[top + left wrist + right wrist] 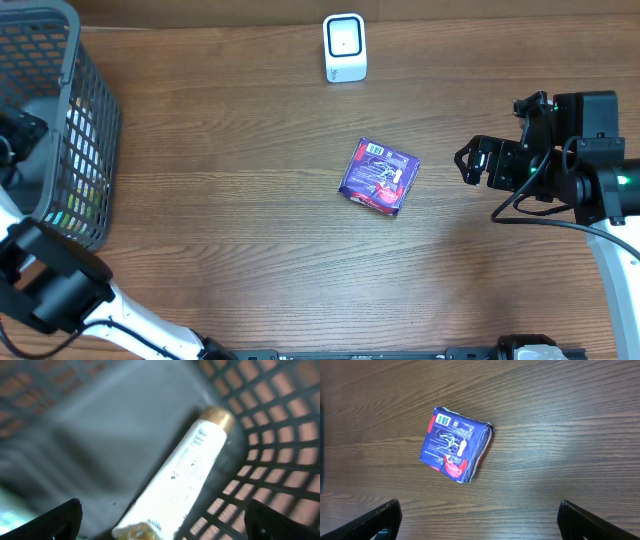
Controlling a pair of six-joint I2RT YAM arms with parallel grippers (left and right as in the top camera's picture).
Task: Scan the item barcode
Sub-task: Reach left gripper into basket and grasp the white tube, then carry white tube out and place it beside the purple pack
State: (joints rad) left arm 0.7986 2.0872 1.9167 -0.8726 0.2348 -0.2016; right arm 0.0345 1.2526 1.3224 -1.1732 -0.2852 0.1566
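Below the scanner [345,47], the purple packet [379,176] lies flat, and the spread, empty right gripper [470,161], lower right of the scanner, may skid it or cover its barcode [375,149]; left gripper [167,519] spread too.

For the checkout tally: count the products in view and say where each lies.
2. A purple-and-red foil packet lies barcode-up on the brown wooden table. A white plastic tube with a gold cap lies inside the grey mesh basket, which may hide more.
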